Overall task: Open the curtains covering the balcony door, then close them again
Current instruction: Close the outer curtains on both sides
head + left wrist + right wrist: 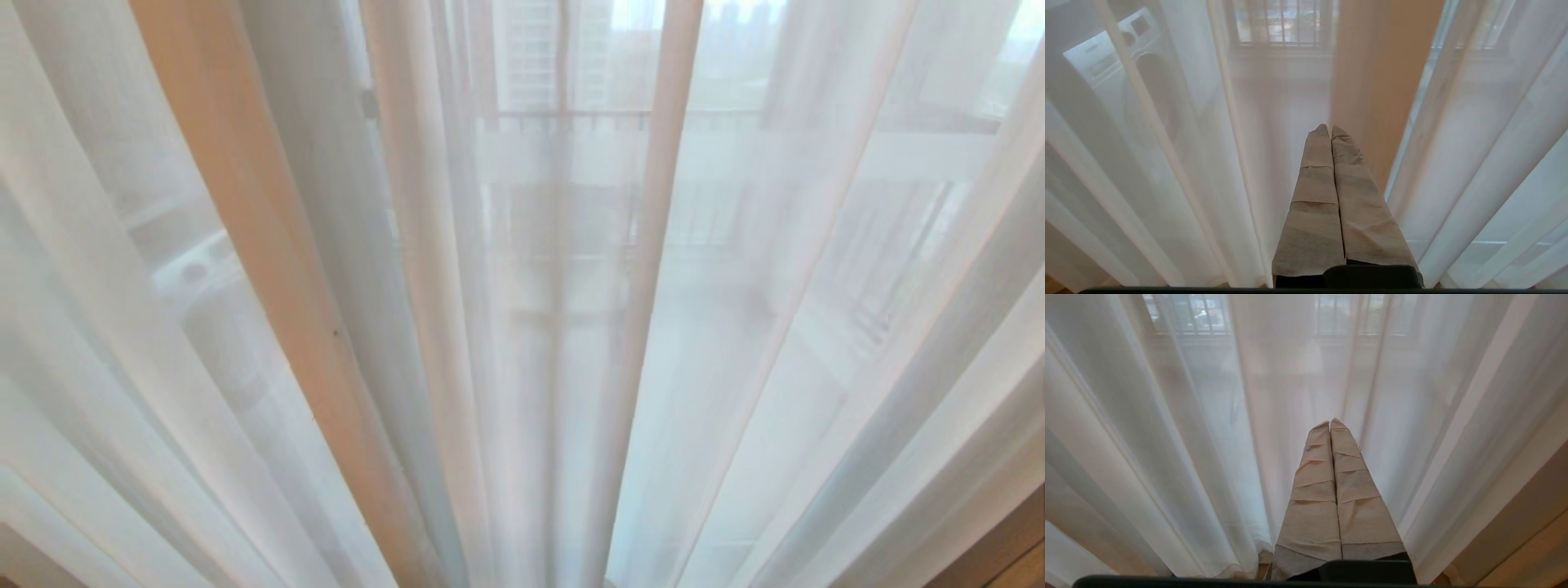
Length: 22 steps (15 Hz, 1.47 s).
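The thin white sheer curtains point(735, 343) hang drawn across the whole head view in long folds, with one denser beige fold point(245, 212) left of centre. Through them the balcony door point(562, 204) shows dimly as a dark upright frame with a pale horizontal band. Neither gripper is in the head view. In the left wrist view my left gripper point(1329, 127) is shut, its tape-wrapped fingers point(1314, 196) pressed together just short of the sheers point(1474, 143), holding nothing. My right gripper point(1329, 422) is likewise shut and empty in front of the sheers point(1167, 437).
A white washing machine point(1118, 53) shows through the fabric on the left. A barred window point(1282, 24) lies beyond the balcony floor. A beige-brown strip point(1535, 539) runs along the lower right, beside the sheers' edge.
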### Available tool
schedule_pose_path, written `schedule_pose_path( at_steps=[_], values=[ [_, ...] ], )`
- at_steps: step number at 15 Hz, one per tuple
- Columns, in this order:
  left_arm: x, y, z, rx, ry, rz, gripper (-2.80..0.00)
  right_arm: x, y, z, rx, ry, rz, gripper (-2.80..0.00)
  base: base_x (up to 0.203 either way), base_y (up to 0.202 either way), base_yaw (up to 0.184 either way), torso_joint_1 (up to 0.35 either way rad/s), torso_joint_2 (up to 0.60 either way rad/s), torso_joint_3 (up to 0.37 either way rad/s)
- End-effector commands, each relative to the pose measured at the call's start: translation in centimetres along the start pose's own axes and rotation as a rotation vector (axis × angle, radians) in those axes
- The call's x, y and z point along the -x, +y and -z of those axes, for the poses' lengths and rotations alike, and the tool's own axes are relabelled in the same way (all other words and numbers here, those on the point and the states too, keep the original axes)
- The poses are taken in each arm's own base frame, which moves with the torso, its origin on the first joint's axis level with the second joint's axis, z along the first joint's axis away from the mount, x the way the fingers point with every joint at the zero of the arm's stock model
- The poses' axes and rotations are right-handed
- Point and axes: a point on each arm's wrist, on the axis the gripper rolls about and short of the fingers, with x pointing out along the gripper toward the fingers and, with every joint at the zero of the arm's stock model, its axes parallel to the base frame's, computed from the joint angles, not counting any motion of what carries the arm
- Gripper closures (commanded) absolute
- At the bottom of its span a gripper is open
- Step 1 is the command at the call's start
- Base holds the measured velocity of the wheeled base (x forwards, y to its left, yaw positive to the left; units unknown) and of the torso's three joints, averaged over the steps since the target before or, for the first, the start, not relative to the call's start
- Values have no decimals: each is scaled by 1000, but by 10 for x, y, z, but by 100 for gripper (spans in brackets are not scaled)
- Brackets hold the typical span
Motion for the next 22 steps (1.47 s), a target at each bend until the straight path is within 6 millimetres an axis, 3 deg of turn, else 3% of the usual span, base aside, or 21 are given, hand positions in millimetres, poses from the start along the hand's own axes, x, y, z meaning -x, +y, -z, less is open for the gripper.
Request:
schedule_pose_path(
  at_steps=[1, 22],
  values=[
    [0, 0, 0, 1, -1, -1, 0, 0, 0, 0, 0, 1, -1, 0, 0, 193, 1, 7, 6, 1],
    [0, 0, 0, 7, -3, -2, 0, 0, 0, 0, 1, 1, -1, 0, 0, 191, 1, 4, 3, 3]
  ],
)
